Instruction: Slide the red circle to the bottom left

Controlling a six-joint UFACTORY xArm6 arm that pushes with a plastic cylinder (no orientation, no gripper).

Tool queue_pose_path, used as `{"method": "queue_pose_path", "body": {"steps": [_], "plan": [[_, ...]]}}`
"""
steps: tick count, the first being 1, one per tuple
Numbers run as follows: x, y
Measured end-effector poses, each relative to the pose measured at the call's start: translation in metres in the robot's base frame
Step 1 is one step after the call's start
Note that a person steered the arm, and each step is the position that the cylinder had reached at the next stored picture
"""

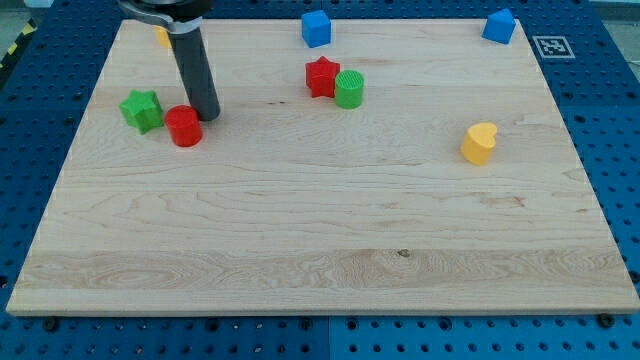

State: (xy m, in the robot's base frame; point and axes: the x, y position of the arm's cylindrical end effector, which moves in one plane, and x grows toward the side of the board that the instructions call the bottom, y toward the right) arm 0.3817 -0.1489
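The red circle (184, 127) lies on the wooden board (320, 250) in its upper left part. My tip (207, 116) stands just to the right of it and slightly above, touching or almost touching its edge. A green star (141, 110) sits close to the left of the red circle.
A red star (321, 77) and a green circle (349, 89) sit together at the top middle. A blue cube (316, 28) is at the top edge, a blue block (499, 26) at the top right, a yellow heart (480, 143) at the right. A yellow block (162, 37) shows partly behind the rod.
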Motion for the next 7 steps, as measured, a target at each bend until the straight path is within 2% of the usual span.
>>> {"method": "queue_pose_path", "body": {"steps": [3,4,7], "plan": [[-0.015,-0.014],[0.000,-0.014],[0.103,-0.014]]}}
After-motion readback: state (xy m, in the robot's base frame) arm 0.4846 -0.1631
